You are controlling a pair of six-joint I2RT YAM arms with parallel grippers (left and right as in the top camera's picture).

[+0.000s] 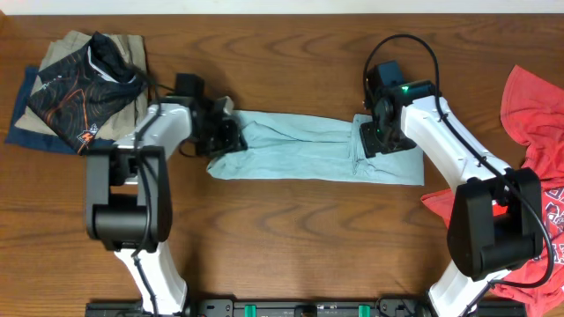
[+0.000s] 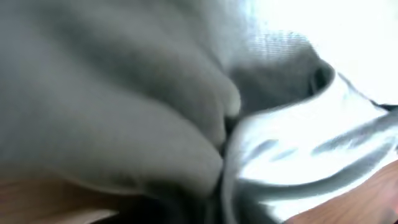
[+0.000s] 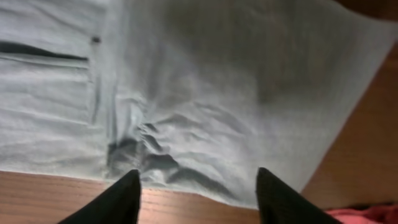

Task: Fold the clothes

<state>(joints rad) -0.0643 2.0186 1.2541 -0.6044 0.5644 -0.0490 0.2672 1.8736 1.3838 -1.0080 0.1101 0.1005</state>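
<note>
Light blue-grey pants (image 1: pixel 308 150) lie folded lengthwise across the middle of the table. My left gripper (image 1: pixel 226 134) is at their left end, where the cloth is bunched up. In the left wrist view the cloth (image 2: pixel 124 93) fills the frame, blurred, and gathers into the dark jaws at the bottom. My right gripper (image 1: pixel 374 137) hovers over the waist end on the right. In the right wrist view it is open (image 3: pixel 199 180), its fingers straddling the wrinkled cloth edge (image 3: pixel 186 93) near a pocket.
A pile of folded clothes (image 1: pixel 79 88), tan, dark patterned and blue, sits at the back left. Red garments (image 1: pixel 530 110) lie heaped along the right edge and show in the right wrist view (image 3: pixel 367 214). Bare wooden table (image 1: pixel 291 238) lies in front of the pants.
</note>
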